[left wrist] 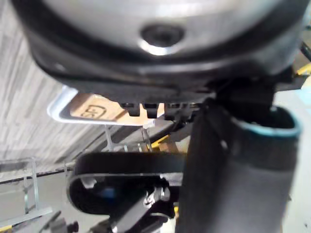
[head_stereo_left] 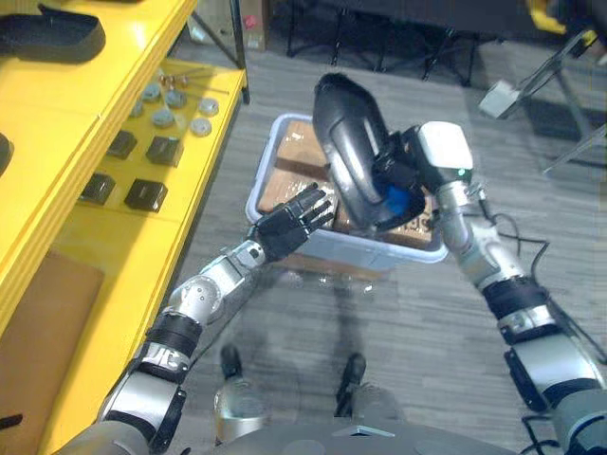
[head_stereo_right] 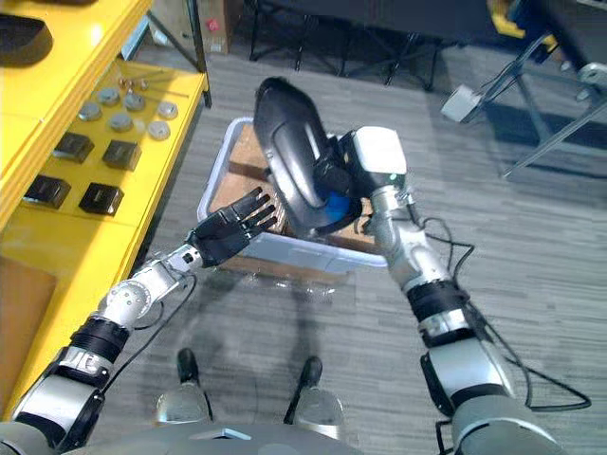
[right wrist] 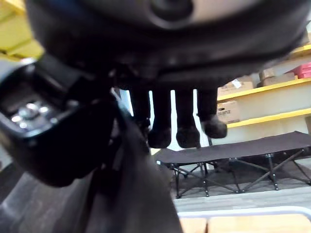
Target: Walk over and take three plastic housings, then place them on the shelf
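A dark, curved plastic housing (head_stereo_left: 343, 142) is held up on edge above a pale bin (head_stereo_left: 260, 182), with my right hand (head_stereo_left: 396, 190) shut on its lower side. In the right wrist view the fingers (right wrist: 160, 124) curl over the housing's dark rim (right wrist: 129, 189). My left hand (head_stereo_left: 289, 224) is open, fingers straight, at the bin's near left edge just below the housing and apart from it. Another dark housing (head_stereo_left: 52, 38) lies on the yellow shelf's (head_stereo_left: 142, 57) top board at the far left.
The shelf's lower board carries small black boxes (head_stereo_left: 144, 194) and several grey round parts (head_stereo_left: 176, 110). The bin holds brown cardboard pieces (head_stereo_left: 285, 156). Grey floor lies around it, with metal frame legs (head_stereo_left: 569, 123) at the far right.
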